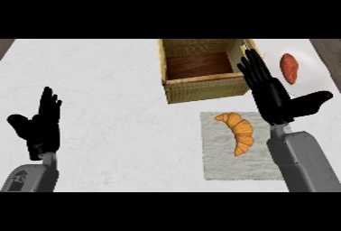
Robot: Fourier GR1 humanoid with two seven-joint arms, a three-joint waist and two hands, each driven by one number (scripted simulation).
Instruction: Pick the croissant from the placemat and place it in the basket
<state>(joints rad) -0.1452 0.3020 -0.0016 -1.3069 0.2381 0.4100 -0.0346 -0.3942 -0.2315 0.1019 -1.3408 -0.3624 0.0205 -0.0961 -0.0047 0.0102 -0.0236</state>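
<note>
Close to me, at the left, my left hand rests over the white counter. Its fingers point up and are loose. It holds nothing and it is far from everything I need.

At the right, my right hand is up too. Its fingers are straight and its thumb sticks out to the side. It holds nothing. It hangs just beside the right edge of the grey placemat.

The croissant lies on the placemat, in the upper part of it. It is golden and curved like a moon. My right hand is near it but does not touch it.

A little farther away stands the basket. It is square, with woven sides and a brown wooden floor. Nothing is in it. Its near wall sits just past the top edge of the placemat. My right fingertips reach up beside its right wall.

Farthest away, to the right of the basket, a white plate holds a reddish sweet potato. I leave that alone.

So I think I am at the very start: the croissant is not picked up yet. Next I should move my right hand left and down over the croissant, then curl my fingers round it. Then I lift it over the basket's near wall.
</note>
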